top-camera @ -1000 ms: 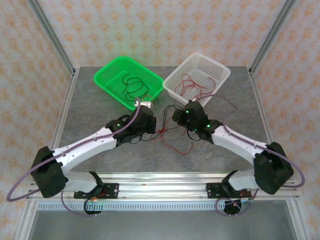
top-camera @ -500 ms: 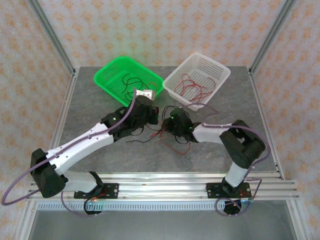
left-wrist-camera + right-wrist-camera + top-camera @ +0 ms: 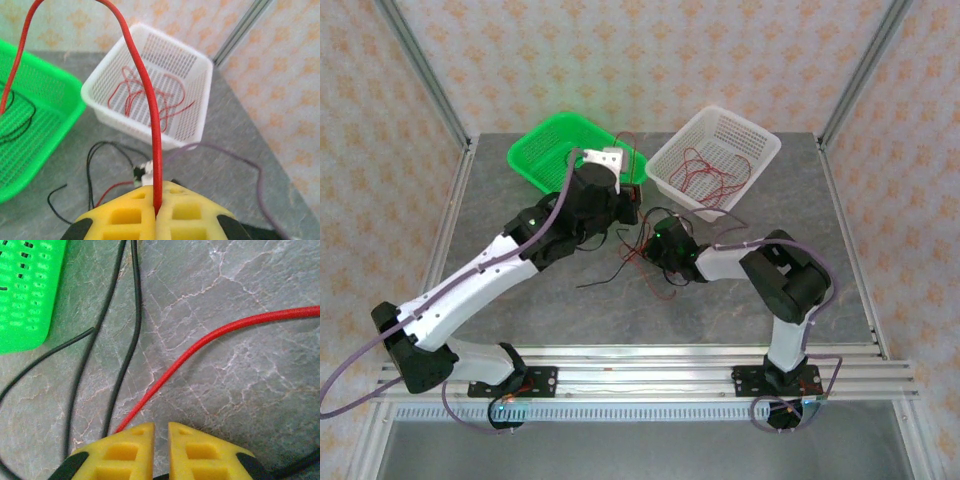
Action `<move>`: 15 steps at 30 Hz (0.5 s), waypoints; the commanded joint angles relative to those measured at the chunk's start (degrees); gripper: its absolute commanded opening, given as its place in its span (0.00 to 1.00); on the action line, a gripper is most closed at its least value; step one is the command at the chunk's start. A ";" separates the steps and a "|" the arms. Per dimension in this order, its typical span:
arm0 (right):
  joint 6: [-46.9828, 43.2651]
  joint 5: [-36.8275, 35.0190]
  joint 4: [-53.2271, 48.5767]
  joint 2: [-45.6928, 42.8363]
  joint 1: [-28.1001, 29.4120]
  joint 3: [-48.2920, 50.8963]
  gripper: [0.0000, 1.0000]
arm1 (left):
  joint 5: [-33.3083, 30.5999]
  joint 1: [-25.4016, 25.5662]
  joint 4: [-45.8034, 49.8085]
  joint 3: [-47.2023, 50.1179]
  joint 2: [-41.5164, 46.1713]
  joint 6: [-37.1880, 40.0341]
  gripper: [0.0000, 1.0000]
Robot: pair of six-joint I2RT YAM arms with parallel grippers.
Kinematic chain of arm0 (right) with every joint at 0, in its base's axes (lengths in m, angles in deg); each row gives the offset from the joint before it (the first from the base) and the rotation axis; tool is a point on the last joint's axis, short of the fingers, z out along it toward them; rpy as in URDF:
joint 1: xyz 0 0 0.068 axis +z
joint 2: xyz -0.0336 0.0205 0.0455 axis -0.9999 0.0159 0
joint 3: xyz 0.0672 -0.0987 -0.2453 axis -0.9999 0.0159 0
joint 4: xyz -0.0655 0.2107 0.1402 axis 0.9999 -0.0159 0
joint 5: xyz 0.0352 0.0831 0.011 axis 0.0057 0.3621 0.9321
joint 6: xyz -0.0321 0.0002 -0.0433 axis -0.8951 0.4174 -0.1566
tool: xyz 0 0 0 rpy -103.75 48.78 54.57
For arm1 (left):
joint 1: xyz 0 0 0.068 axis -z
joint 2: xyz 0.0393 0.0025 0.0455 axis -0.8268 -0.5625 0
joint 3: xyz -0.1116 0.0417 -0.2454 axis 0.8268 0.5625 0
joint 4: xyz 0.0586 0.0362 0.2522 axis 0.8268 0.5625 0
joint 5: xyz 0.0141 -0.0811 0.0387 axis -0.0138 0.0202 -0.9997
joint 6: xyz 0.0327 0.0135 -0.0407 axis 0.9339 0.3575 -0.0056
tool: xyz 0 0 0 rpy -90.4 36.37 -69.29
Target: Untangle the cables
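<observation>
My left gripper [image 3: 156,212] is shut on a red cable [image 3: 150,105], which rises from between the yellow fingers, arcs overhead and drops toward the green basket [image 3: 50,107]. From above, this gripper [image 3: 632,196] hangs between the two baskets. Low over the loose tangle sits my right gripper [image 3: 647,248], where thin black cables [image 3: 607,276] and red ones trail across the table. Its jaws [image 3: 161,432] are open only by a narrow gap, with bare table showing between them. A red cable [image 3: 210,337] runs under its left finger, and black cables [image 3: 127,355] lie to the left.
The green basket [image 3: 532,150] at the back holds black cables [image 3: 15,120]. Beside it, the white basket [image 3: 760,150] holds red cables [image 3: 705,172]. A purple arm cable [image 3: 252,167] loops over the table on the right. The right arm is folded tight near the middle.
My left arm has lifted and swung toward the baskets, drawing the red cable up out of the tangle. My right gripper has slid left, dropped low, and narrowed its jaws.
</observation>
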 commanded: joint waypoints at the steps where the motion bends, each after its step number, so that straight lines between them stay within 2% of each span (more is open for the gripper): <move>1: -0.04 -3.13 -2.00 2.76 0.22 0.61 0.14 | -1.35 0.37 2.05 -5.06 -0.28 2.00 0.00; 15: 0.40 -6.52 -2.16 3.54 0.22 3.24 0.12 | -2.15 0.34 4.26 -16.58 -0.19 4.13 0.00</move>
